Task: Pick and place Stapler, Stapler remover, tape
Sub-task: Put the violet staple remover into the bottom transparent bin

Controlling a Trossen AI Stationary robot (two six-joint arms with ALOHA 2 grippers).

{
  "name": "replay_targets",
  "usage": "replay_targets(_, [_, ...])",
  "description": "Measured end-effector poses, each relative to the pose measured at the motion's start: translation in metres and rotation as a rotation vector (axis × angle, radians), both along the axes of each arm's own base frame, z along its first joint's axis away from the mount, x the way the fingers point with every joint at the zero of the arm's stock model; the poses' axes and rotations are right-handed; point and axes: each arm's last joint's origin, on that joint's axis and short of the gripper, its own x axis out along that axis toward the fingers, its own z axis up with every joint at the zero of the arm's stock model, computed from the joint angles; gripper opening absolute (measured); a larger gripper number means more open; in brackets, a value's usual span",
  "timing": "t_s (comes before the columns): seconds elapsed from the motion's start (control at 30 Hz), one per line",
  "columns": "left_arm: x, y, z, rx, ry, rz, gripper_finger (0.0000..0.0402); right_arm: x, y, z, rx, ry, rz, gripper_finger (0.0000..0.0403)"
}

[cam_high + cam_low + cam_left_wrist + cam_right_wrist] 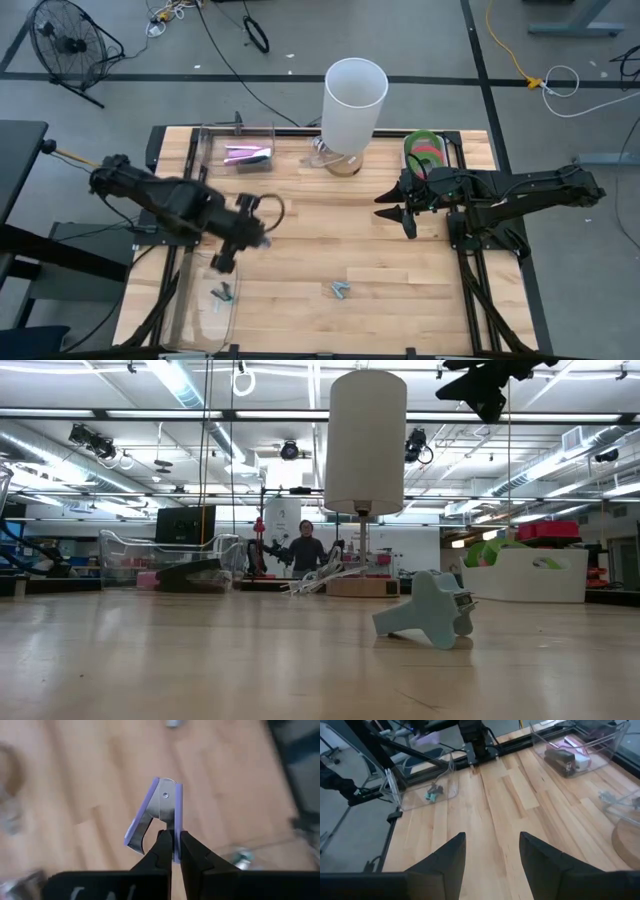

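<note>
My left gripper (223, 260) hangs over the table's left side, above the far end of a clear tray (190, 310), shut on a purple staple remover (156, 815). A teal staple remover (340, 290) lies on the bare wood near the front, also seen in the low view (430, 610). Another teal one (222, 293) lies in the clear tray. The stapler (248, 155) lies in a clear box at the far left. Green and red tape rings (425, 150) sit in a bin at the far right. My right gripper (395, 212) waits open in front of that bin, above the table. My left gripper pinches one purple side arm of the staple remover (177, 842) between its two fingers, at the arm's claw end. The fingers slant down from above. The remover is lifted clear of the table, its hinge end (165, 795) pointing away from the fingers and its other claw (136, 845) free.
A tall white cylinder (352, 95) on a round wooden foot (345, 165) stands at the far middle. Bare wood (320, 240) stretches between the two arms. Black frame rails (470, 280) run along the table's right side.
</note>
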Motion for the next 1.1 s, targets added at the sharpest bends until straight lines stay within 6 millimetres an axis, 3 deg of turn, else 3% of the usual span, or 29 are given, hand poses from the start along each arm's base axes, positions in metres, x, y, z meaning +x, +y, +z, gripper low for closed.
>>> replay_targets(0.5, [-0.039,-0.064,-0.006,-0.138,0.104,-0.123,0.0013,0.000,0.000,0.001,0.004,-0.006,-0.002,0.0185])
replay_targets(0.83, [-0.057,-0.096,-0.048,-0.184,0.201,-0.198,0.0013,0.000,0.000,0.001,0.007,-0.008,-0.003,0.0185])
replay_targets(1.1, [-0.072,-0.110,-0.084,-0.191,0.281,-0.287,0.0013,0.000,0.000,0.001,0.007,-0.007,-0.004,0.0185])
